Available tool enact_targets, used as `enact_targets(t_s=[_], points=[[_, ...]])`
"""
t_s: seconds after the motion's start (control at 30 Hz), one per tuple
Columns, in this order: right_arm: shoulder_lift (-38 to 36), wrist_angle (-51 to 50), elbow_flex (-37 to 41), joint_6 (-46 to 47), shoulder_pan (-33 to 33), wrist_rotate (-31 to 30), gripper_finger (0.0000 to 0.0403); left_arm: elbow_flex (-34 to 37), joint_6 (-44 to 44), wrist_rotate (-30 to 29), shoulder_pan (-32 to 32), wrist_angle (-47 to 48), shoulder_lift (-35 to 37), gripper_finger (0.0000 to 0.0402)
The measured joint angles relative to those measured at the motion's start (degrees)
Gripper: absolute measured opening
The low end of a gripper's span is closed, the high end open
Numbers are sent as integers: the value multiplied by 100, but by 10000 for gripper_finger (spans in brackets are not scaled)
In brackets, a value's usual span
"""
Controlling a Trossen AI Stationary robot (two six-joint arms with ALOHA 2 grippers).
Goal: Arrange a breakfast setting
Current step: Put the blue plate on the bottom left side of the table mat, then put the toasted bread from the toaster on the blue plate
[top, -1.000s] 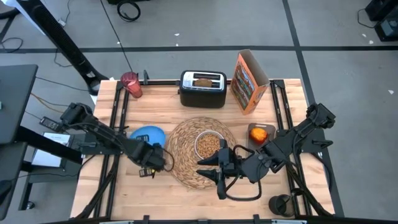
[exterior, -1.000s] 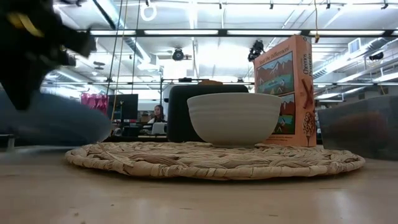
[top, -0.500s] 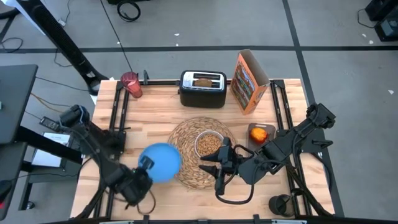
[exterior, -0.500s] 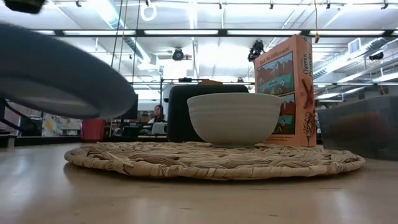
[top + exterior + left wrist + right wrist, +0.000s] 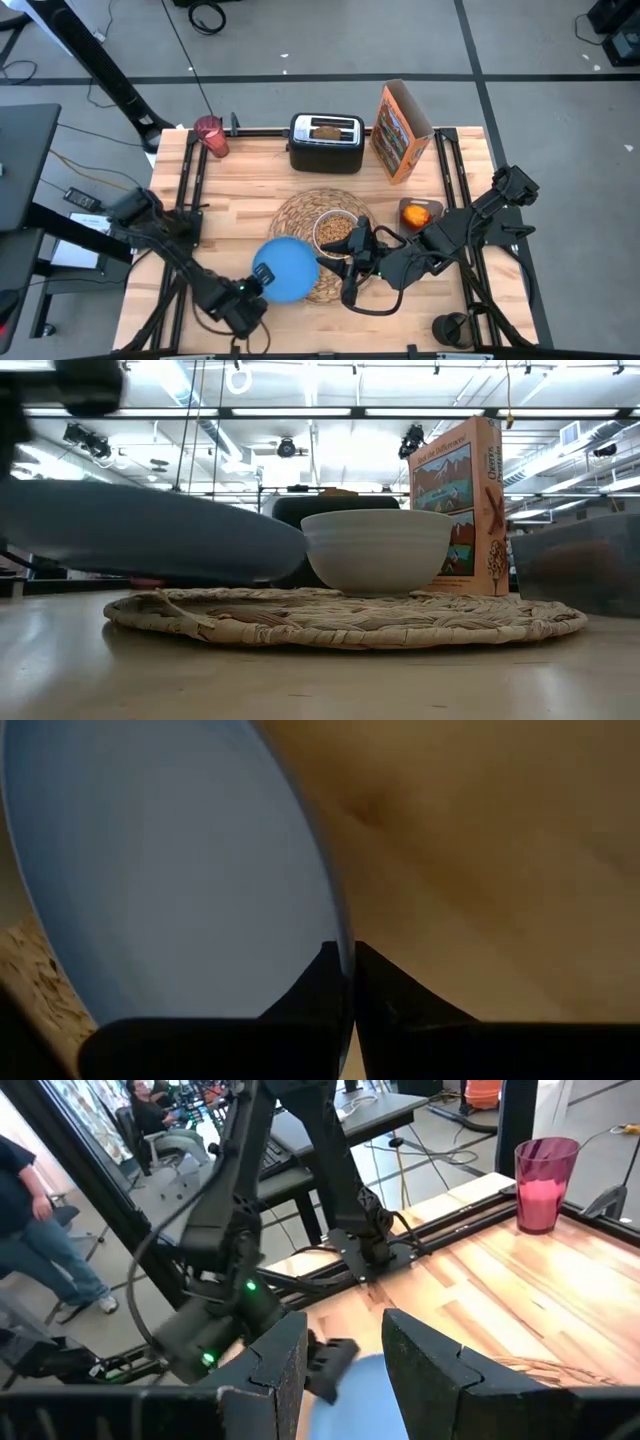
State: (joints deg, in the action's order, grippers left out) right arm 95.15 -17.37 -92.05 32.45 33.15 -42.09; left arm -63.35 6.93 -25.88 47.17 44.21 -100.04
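My left gripper (image 5: 260, 287) is shut on the small blue plate (image 5: 289, 270), which hovers over the near left part of the woven placemat (image 5: 300, 215). In the low view the plate (image 5: 150, 540) hangs above the mat (image 5: 340, 618), beside the white bowl (image 5: 378, 550). That bowl (image 5: 335, 232), holding cereal, stands on the mat. My right gripper (image 5: 349, 263) stands open just right of the plate, nothing between its fingers (image 5: 290, 1365). The toast (image 5: 327, 129) sticks up out of the toaster. The orange fruit (image 5: 418, 214) lies at the right. The pink cup (image 5: 211, 136) stands far left. My left gripper pinches the plate's rim (image 5: 340, 942) between its two fingers, one on each face. The fingers slant down at it from the table's near left side. The plate is lifted clear of table and mat, nearly level.
A black toaster (image 5: 326, 145) and a cereal box (image 5: 400, 130) stand at the far edge. A dark container (image 5: 580, 565) sits at the right under the fruit. Black rails (image 5: 190, 190) run along both table sides. People sit in the room beyond (image 5: 40, 1230).
My left gripper has carried the plate from the table left of the mat toward the near edge and then right, over the mat's near left part. Its wrist has rolled on the way and the plate now hangs lifted and nearly level.
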Motion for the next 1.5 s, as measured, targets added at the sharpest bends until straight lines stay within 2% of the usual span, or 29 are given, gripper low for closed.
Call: enact_targets(t_s=[0.23,0.47,0.77,0.97,1.13,1.2,1.37,1.5], points=[[0,71,0,92,2,185,140,0,180,50,-430,-143,-111,20],[0,202,0,98,2,315,140,0,189,65,-726,-202,-124,50],[0,159,0,134,-25,341,140,0,185,551,-740,-228,-124,78],[4,-248,0,664,-204,779,145,-45,166,658,-738,-176,-71,98],[-102,-485,0,709,-364,1068,156,-417,119,709,-716,361,-15,114],[-231,-626,-20,692,-423,1169,157,-590,7,770,-699,755,120,120],[-519,-1267,-181,407,-518,1162,158,-1046,-573,1454,-688,1501,790,133],[-760,-1911,-190,326,-587,669,158,-1225,-1496,1468,-791,1583,1779,135]])
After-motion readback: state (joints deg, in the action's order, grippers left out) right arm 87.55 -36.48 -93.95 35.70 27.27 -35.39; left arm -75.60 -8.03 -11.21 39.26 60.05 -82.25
